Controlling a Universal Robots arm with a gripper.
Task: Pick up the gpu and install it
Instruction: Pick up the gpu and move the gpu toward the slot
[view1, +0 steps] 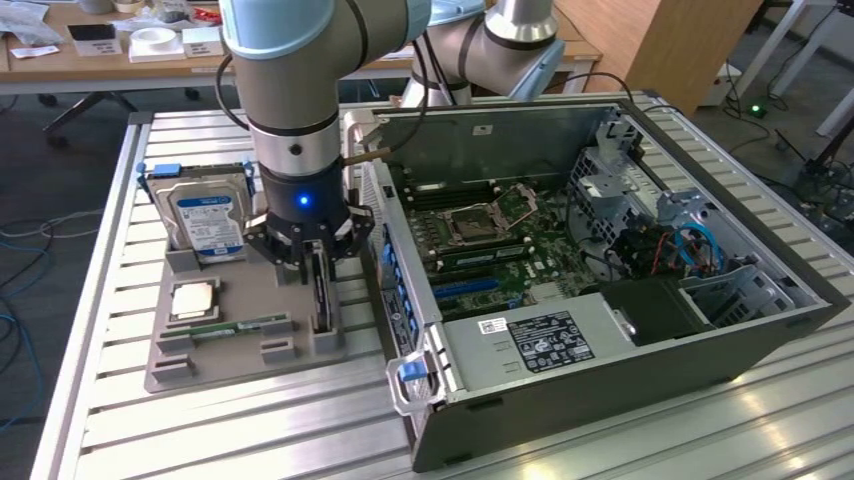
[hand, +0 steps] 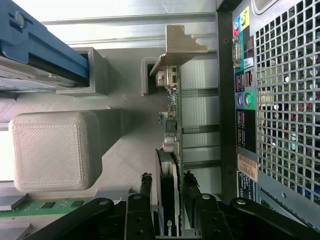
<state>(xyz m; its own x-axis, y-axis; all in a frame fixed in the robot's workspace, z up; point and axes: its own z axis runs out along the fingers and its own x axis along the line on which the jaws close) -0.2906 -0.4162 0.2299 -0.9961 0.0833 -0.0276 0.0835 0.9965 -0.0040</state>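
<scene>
Gpu (view1: 322, 300) sits right between the jaws, as we see it. They stand apart, one on each flat face of the card, and we judge them closed on it. Its long axis runs parallel to the back panel of the computer case (view1: 601, 390), stretching away from the jaws to its silver bracket (hand: 180, 45). We find the card upright on edge in a slot of the grey tray (view1: 200, 365), just beside the case, on the bench (view1: 240, 430). The hard drive (view1: 210, 220) lies farther from the case.

Hard drive (view1: 207, 215) and power supply (view1: 541, 342) labels seem unreadable.
</scene>
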